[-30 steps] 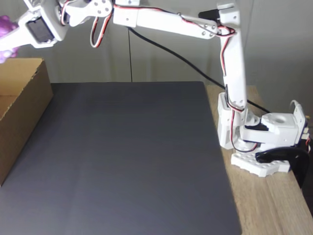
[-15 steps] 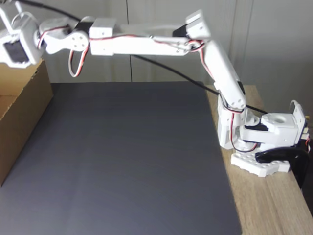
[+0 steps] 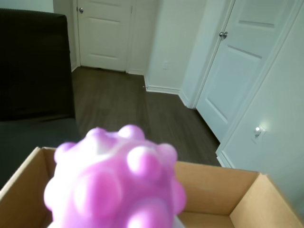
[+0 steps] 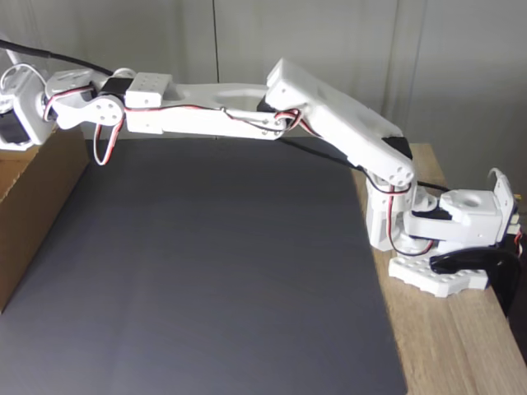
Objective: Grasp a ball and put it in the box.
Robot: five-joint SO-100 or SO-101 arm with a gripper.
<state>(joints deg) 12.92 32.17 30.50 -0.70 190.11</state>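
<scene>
Take the box [image 4: 33, 206] as your landmark: in the fixed view it sits at the left edge of the dark mat [image 4: 206, 271], brown corrugated cardboard with its near wall facing you. Your arm [image 4: 247, 115] reaches nearly flat from its white base [image 4: 436, 247], which stands on the wooden table [image 4: 461, 346] on the far side of the mat from the box. The arm's wrist end arrives right over the box's upper edge and runs out of frame there, so the fingertips are cut off in this view.

In the wrist view you see the ball [image 3: 114, 178] large and blurred in the lower centre, pink-purple with rounded knobs and a paler patch near its top. It sits above the box's [image 3: 223, 190] open mouth, with the back wall and both side walls of the cardboard showing around and behind it. The ball looks carried at the end of the arm, but the fingers themselves are hidden behind it, so you cannot tell from these pictures how the gripper stands, whether clamped on the ball or parted.

Beyond the box, the wrist view shows dark wood flooring [image 3: 142, 114], white doors [image 3: 102, 33] and a white wall.
</scene>
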